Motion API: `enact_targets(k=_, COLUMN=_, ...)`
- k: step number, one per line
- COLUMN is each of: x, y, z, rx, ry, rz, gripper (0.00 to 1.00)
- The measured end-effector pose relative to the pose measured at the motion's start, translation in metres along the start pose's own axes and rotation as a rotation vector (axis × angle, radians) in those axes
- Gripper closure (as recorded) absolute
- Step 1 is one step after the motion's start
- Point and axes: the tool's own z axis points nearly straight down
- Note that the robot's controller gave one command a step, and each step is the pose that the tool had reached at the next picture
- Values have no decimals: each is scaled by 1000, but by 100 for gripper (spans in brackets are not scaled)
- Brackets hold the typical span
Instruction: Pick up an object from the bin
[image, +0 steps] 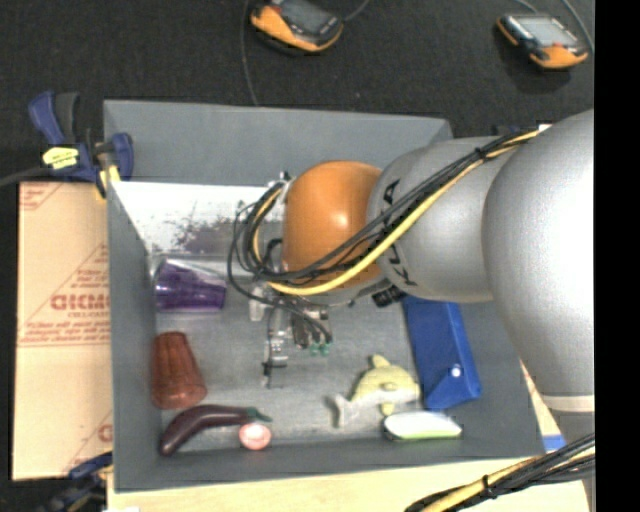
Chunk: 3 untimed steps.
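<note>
One camera, mounted high over the grey bin, looking down with a slight tilt, so the far wall shows its inner face. It sits close: the bin spans most of the view. The arm reaches in from the right, over the bin's far right corner.

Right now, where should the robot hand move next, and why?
Probably a short slide over to the brown cup: the gripper hangs above bare bin floor, and that cup lies nearby with free space around it.
</note>
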Motion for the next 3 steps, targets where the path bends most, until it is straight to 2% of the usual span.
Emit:
enact_targets(k=1, x=-2, y=-1, z=-5, rx=-1, ry=-8, rz=4, gripper=0)
enact_targets(k=2, x=-80, y=74, z=41, rx=12, ry=-19, rz=4, gripper=0)
enact_targets(k=3, x=-76, y=61, z=42, rx=-1, ry=-22, rz=5, gripper=0)
